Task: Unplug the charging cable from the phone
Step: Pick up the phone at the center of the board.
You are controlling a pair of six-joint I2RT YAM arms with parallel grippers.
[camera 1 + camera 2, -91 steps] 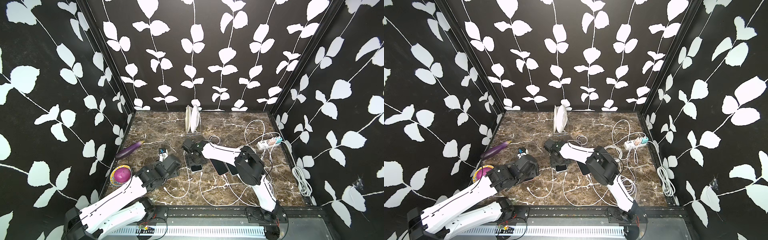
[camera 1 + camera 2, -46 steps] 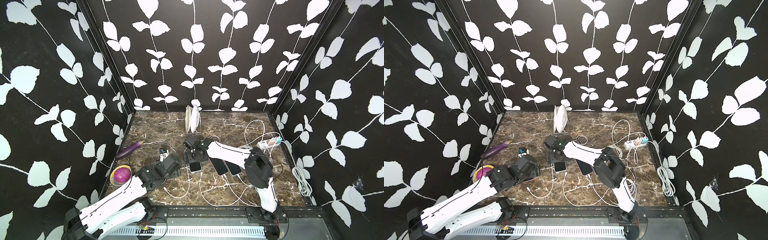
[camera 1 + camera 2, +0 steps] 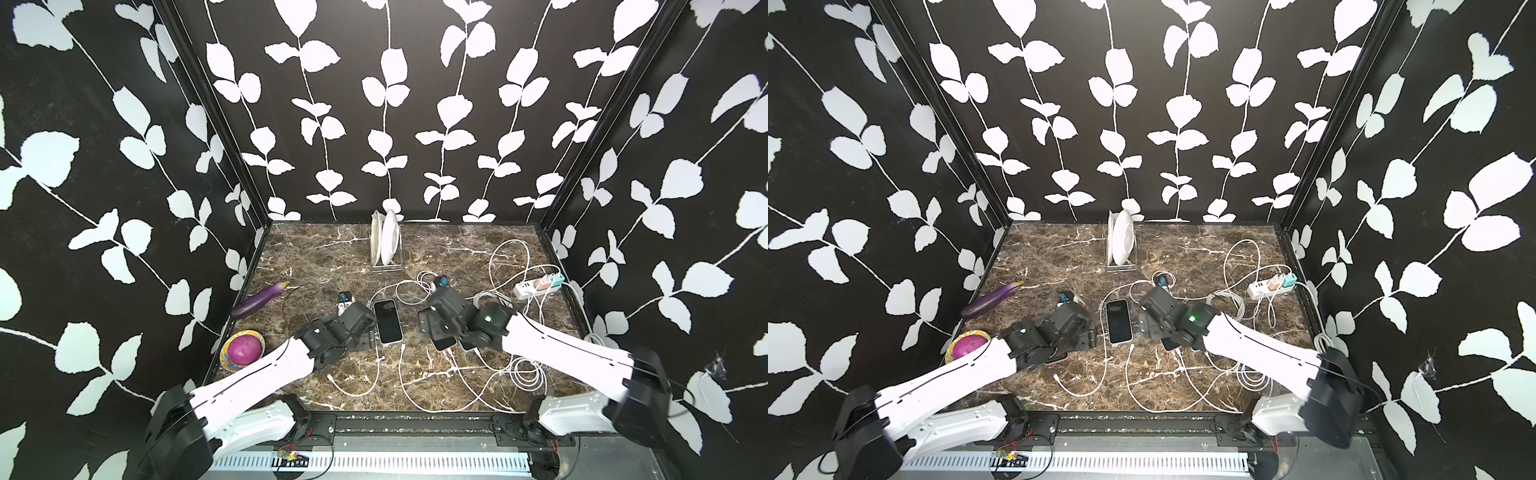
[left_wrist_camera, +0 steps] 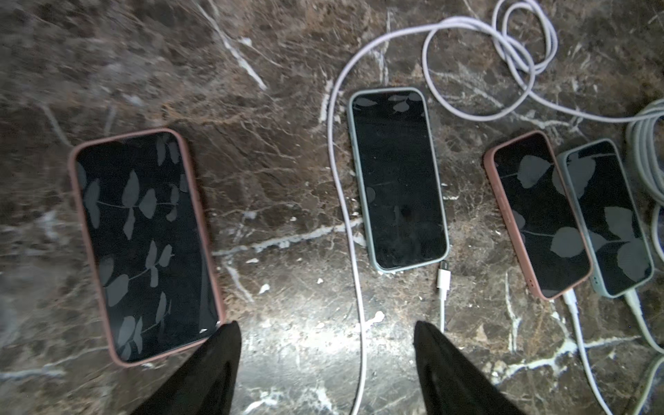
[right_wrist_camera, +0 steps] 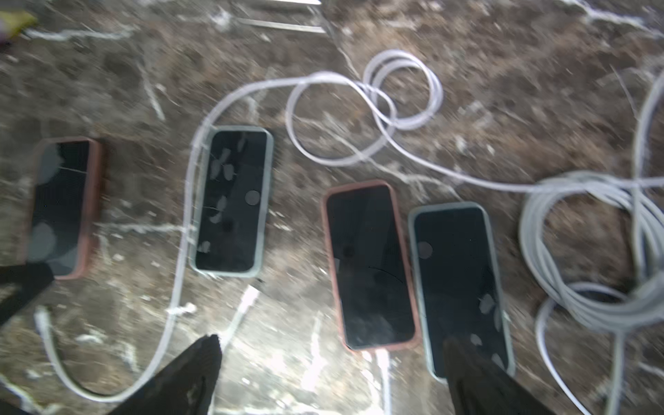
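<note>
No text, label, brand, number or sign can be read in any view. The screen of the green-cased phone (image 4: 397,179) is dark, and only leaf reflections are seen on it. Any marking on the power strip (image 3: 538,286) is too small to be made out.
</note>
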